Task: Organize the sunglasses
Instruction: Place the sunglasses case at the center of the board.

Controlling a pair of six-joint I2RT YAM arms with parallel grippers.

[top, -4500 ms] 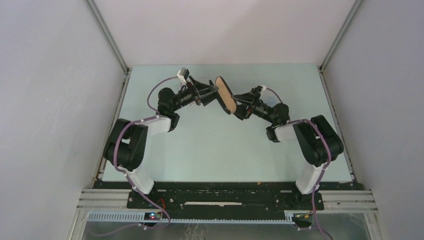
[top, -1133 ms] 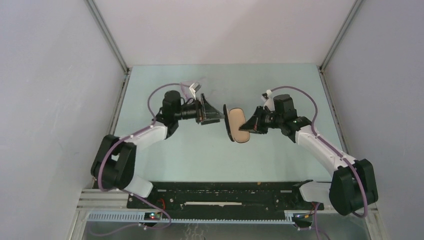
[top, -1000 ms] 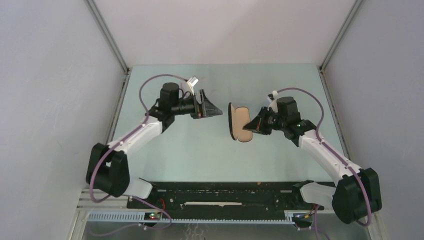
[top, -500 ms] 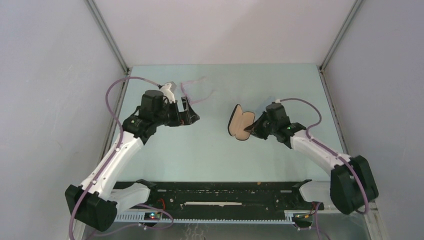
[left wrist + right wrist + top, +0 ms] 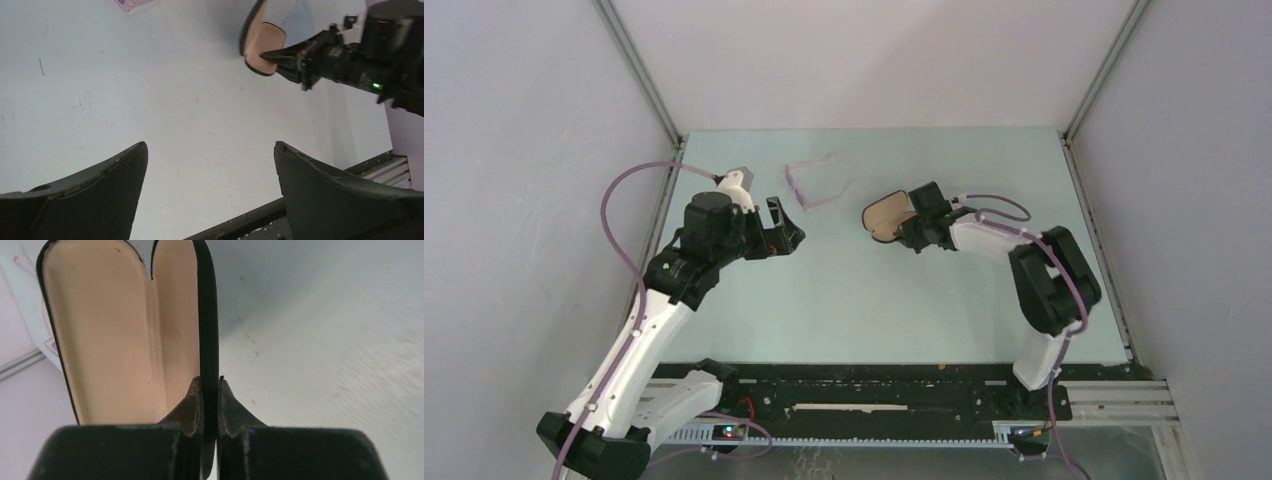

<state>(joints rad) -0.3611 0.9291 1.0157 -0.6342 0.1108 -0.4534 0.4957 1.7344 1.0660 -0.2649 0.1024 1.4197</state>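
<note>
The sunglasses are lying on the pale desk toward its far side, arms unfolded. They are touching neither claw. In the left wrist view only a pink corner of the frame is showing at the top edge.

The left claw is hanging just near-left of the sunglasses with its jaws spread wide and holding nothing. From its own camera, the two dark fingers are framing a stretch of bare desk.

To the right of the sunglasses, the black case is standing open, tilted up on one long edge. The right claw is pinching it by one wall. In the right wrist view the fingertips are pressing on either side of the case's thin black rim. The tan lining is showing uncovered across both halves. The left wrist view shows that same grip from the side. Whether the case's lower edge is touching the desk, I cannot tell.

Open desk is separating the sunglasses from the case. Grey walls are closing in the desk on the sides.
</note>
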